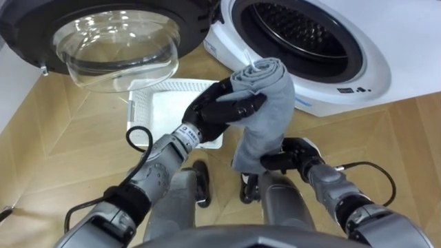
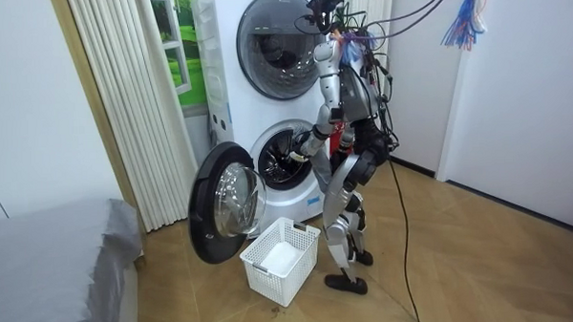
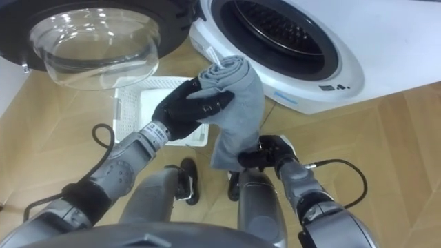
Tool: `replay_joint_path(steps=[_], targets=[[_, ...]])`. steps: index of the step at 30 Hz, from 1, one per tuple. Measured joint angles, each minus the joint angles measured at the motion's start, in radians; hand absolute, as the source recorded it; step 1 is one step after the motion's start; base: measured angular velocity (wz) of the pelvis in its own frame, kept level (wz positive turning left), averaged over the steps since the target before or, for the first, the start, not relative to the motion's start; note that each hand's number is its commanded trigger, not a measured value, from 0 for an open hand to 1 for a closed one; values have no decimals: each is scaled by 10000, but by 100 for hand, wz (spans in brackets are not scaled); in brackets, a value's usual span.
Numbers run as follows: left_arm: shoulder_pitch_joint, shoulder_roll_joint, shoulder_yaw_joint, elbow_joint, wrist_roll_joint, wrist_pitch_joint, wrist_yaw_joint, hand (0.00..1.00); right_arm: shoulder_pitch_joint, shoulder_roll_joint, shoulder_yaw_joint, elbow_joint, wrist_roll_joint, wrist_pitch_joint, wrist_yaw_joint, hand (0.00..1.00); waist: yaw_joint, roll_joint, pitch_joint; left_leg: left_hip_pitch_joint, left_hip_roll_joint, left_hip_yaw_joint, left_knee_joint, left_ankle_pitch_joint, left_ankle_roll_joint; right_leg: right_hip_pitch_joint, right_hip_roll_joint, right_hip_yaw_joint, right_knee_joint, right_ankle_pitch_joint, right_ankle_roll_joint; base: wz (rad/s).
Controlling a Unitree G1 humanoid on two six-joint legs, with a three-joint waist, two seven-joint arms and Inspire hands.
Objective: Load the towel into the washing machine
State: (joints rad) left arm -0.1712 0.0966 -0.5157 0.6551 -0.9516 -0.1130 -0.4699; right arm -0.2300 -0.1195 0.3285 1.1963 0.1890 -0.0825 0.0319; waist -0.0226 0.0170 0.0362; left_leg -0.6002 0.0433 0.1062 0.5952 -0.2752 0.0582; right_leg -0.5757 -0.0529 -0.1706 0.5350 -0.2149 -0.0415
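Towel point(image 1: 270, 103) hanging upright — top clamped in left hand point(image 1: 219, 109) fingers, hem pinched by right hand point(image 1: 295, 153); drum point(image 1: 303, 31) just beyond.

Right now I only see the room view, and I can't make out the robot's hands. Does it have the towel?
Observer: Yes. The left hand is curled round the top of a grey towel.
Operator: What's the other hand doing?
Observer: The right hand grips the towel's lower end.
Operator: Is it inside the machine yet?
Observer: No. It hangs just short of the open drum, none of it past the rim.
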Motion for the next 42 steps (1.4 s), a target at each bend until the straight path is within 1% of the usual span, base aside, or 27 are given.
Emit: replay_joint_path(steps=[1,4,6,9,10,11,12,13,15,16,17,19,20,22,23,24,25,26,30,32,34,36,38,39,40,42], targets=[[-3,2,12,0,0,33,-30,0,-30,-7,-18,0,10,66,-30,100,2,0,0,0,-3,0,-19,0,0,-5,-1,0,-10,0,0,0],[-4,5,25,2,0,91,-73,0,-64,-11,-72,4,16,129,-89,100,15,1,0,3,-3,1,-47,5,-7,-4,5,-2,-43,0,0,0],[-3,27,30,2,1,192,-131,0,-65,3,-107,4,14,190,-194,100,33,3,-1,4,-3,0,-60,8,-13,-4,13,-2,-78,1,-1,0],[18,31,29,0,-44,215,-192,0,-36,20,-206,3,44,252,-390,100,128,15,3,-9,-1,0,-105,17,-29,-17,32,1,-156,25,-1,0],[10,12,32,0,-89,214,-210,0,-36,10,-323,1,70,307,-456,100,212,47,13,-20,-2,0,-137,17,-29,-25,33,2,-172,25,-1,0],[-2,62,69,2,-85,213,-214,0,-34,-27,-360,3,88,318,-536,100,354,95,18,-20,-6,-5,-156,17,-28,-24,33,0,-179,25,0,0],[1,79,71,12,-83,211,-215,0,-34,-47,-359,4,88,317,-574,100,407,117,18,-16,-6,-5,-163,17,-29,-22,34,0,-179,25,0,0],[37,99,115,46,-82,208,-214,0,-25,-58,-369,3,106,314,-661,100,551,169,10,-5,-9,-4,-163,23,-37,-21,41,8,-175,29,-1,0],[131,168,260,128,36,208,-212,0,-45,-71,-398,1,143,310,-726,100,638,268,15,1,-8,-5,-188,31,-50,-26,41,-6,-168,32,-3,0],[213,258,430,185,146,215,-210,0,-51,-52,-463,-33,188,310,-742,100,718,316,12,-2,-10,-5,-219,41,-66,-50,41,-6,-156,32,-4,0],[277,426,549,187,266,215,-207,0,-41,-69,-465,-97,294,310,-754,100,803,338,13,-4,-19,-4,-269,58,-89,-82,37,-3,-147,33,-7,0],[444,568,865,228,631,198,-142,0,-64,-134,-466,-139,412,308,-755,100,917,387,16,-8,-23,-9,-334,88,-112,-103,31,-28,-154,38,-15,2],[482,582,961,257,749,197,-113,0,-64,-164,-468,-155,432,302,-759,100,957,405,19,-10,-25,-10,-347,91,-115,-111,29,-36,-154,39,-16,3],[587,575,1418,339,1442,202,189,0,-65,-341,-559,-179,467,293,-760,100,1138,499,15,-35,-77,-40,-501,145,-120,-160,-17,-119,-164,40,-19,8],[677,604,1596,341,1776,203,413,0,-72,-410,-585,-177,518,294,-779,100,1173,544,14,-59,-105,-93,-490,180,-119,-179,-44,-168,-157,40,-18,13],[714,642,1645,342,1892,201,544,0,-74,-428,-584,-177,562,294,-802,100,1190,544,14,-63,-118,-98,-508,210,-121,-188,-60,-185,-155,40,-19,15],[804,730,1745,343,2223,204,791,0,-82,-436,-587,-177,663,295,-856,100,1184,543,14,-66,-156,-139,-571,262,-128,-202,-99,-198,-147,40,-19,17],[861,754,1823,353,2565,203,1107,0,-86,-457,-590,-164,817,295,-874,100,1165,544,15,-68,-204,-182,-634,327,-125,-211,-156,-247,-123,39,-19,17],[915,712,1945,533,3616,202,1848,0,-177,-528,-798,-148,1250,335,-892,100,1318,517,32,-184,-242,-179,-592,360,-105,-379,-212,-241,19,39,-19,3],[945,688,2000,616,4129,201,2292,0,-402,-563,-979,-21,1668,402,-973,100,1385,500,44,-365,-264,-168,-522,418,-77,-556,-257,-249,114,40,-26,4],[956,685,1997,678,4398,200,2610,0,-598,-609,-979,77,1871,447,-991,100,1398,487,57,-464,-290,-168,-433,435,-60,-665,-305,-250,239,27,-46,2],[888,668,2000,930,4599,199,2813,0,-794,-724,-983,119,2204,507,-956,100,1415,457,109,-547,-340,-168,-408,483,-37,-766,-367,-252,328,13,-66,6],[885,685,2018,1094,4929,200,3065,0,-953,-875,-1152,153,2562,534,-929,100,1419,419,132,-724,-411,-171,-400,523,-3,-963,-475,-283,433,-29,-85,9],[879,687,2021,1146,5038,201,3114,0,-968,-904,-1194,153,2661,537,-929,100,1411,405,141,-747,-437,-171,-412,547,7,-1008,-506,-284,477,-35,-79,8],[937,703,2024,1188,5236,206,3204,0,-994,-944,-1306,153,2845,556,-925,100,1402,365,166,-784,-488,-177,-410,575,14,-1092,-549,-259,571,-60,-64,9],[989,701,1993,1192,5305,209,3345,0,-1009,-1014,-1370,195,3452,617,-926,100,1377,348,177,-814,-541,-246,-429,613,16,-1109,-591,-300,585,-62,-65,10]])
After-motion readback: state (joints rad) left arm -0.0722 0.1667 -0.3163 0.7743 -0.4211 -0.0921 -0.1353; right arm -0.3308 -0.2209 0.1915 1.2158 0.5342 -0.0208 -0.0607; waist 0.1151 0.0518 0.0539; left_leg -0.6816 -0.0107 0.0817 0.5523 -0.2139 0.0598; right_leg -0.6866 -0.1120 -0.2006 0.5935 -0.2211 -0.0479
